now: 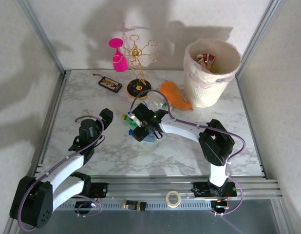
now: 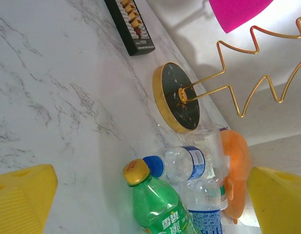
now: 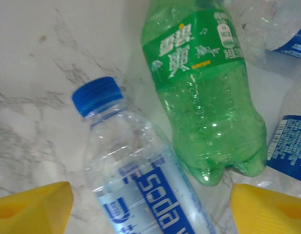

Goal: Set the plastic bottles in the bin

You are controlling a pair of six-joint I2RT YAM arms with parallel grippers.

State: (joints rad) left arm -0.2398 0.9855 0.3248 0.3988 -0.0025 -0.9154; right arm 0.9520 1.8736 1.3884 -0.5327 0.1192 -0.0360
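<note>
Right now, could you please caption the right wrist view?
Open right hand over a clear bottle beside a green bottle.

Clear bottle (image 3: 136, 165), lower centre: "soda" is printed in white on its blue label.
Green bottle (image 3: 209, 107), upper right: white Chinese characters are printed; smaller print unreadable.

The left arm (image 1: 63, 170) and right arm (image 1: 189, 129) are built of white links and black joints; purple cables (image 1: 240, 141) are attached, and ribbed yellow fingers (image 2: 24, 200) are fitted.
</note>
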